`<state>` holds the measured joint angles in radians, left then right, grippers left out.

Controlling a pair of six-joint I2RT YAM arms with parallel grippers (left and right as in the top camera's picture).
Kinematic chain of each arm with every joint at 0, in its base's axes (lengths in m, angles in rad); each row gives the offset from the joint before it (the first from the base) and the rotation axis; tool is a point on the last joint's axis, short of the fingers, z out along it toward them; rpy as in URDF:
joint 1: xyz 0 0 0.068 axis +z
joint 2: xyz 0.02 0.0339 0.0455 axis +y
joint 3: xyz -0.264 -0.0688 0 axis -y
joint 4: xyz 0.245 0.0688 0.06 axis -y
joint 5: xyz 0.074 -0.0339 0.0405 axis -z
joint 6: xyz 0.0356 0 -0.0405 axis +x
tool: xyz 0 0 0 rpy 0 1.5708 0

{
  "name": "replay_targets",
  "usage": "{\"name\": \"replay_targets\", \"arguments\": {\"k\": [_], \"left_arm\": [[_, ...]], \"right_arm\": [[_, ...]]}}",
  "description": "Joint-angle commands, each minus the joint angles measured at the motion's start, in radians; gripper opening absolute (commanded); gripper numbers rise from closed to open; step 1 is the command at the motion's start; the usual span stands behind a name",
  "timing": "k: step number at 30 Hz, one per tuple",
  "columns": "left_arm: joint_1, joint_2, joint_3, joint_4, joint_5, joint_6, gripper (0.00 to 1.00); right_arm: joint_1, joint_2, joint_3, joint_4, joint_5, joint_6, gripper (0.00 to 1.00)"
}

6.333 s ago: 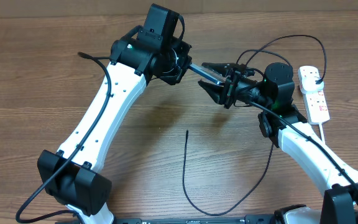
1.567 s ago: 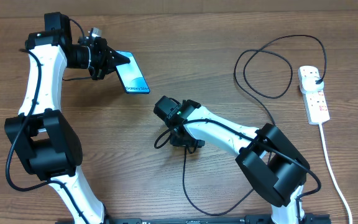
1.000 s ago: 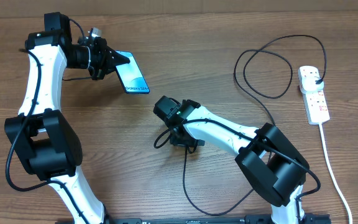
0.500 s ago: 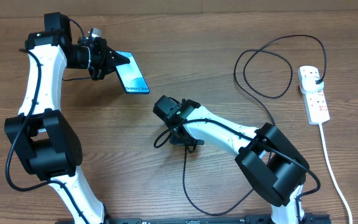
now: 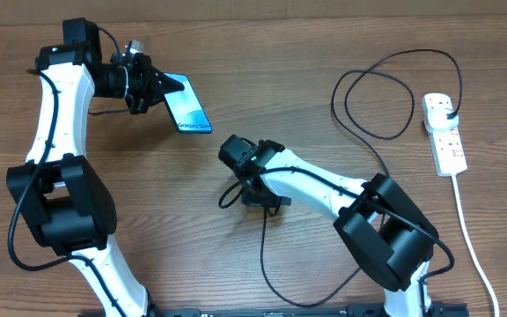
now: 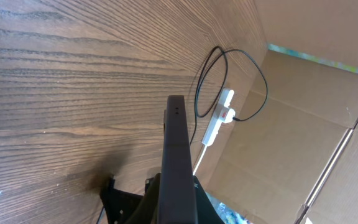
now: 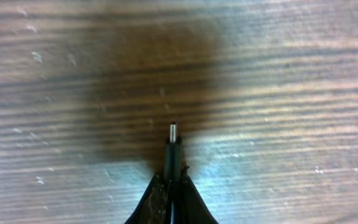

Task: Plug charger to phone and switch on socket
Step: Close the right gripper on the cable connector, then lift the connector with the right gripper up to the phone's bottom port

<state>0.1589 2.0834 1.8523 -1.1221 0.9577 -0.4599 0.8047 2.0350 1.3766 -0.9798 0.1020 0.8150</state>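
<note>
The charger [image 5: 261,246] lay as a long black cable across the table [image 5: 262,44]. Its loop sat at the upper right of the overhead frame, its far end reached the socket [image 5: 444,134] at the right edge, and its small plug tip [image 7: 173,133] was near the centre. Your right pincer [image 5: 260,195] was clenched on that tip. In the right wrist view the metal end poked out past the fingertips, close over the wood.

The phone [image 5: 188,104] was at the upper left, screen lit. Your left pincer [image 5: 170,88] gripped it by one end, clamped shut, and it looked raised clear of the table. Phone and tip were well apart.

I judged the step in hand to be the pickup of the plug. Next you would need to lift the tip, carry it up and to the left, and line it up with the phone's port, which I could not see. Switching on the socket was not yet done.
</note>
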Motion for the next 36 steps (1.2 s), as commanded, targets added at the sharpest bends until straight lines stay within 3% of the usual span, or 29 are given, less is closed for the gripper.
{"name": "replay_targets", "arguments": {"k": [1, 6, 14, 19, 29, 36], "left_arm": [[0.002, 0.000, 0.007, -0.001, 0.039, 0.023, 0.04], [0.002, 0.000, 0.007, 0.000, 0.081, 0.025, 0.04], [0.002, 0.000, 0.007, 0.000, 0.200, 0.044, 0.04], [0.002, 0.000, 0.007, 0.000, 0.275, 0.058, 0.04], [0.002, 0.000, 0.007, 0.063, 0.417, 0.064, 0.04], [0.006, 0.000, 0.007, 0.113, 0.464, 0.044, 0.04]], "right_arm": [[-0.055, 0.024, 0.022, -0.019, -0.071, -0.040, 0.04], [-0.146, 0.024, 0.022, -0.009, -0.272, -0.135, 0.04], [-0.290, 0.024, 0.022, 0.135, -0.855, -0.341, 0.04], [-0.327, 0.024, 0.022, 0.248, -1.145, -0.379, 0.04], [-0.329, 0.024, 0.022, 0.413, -1.469, -0.379, 0.04], [-0.329, 0.024, 0.022, 0.464, -1.564, -0.379, 0.04]]}}
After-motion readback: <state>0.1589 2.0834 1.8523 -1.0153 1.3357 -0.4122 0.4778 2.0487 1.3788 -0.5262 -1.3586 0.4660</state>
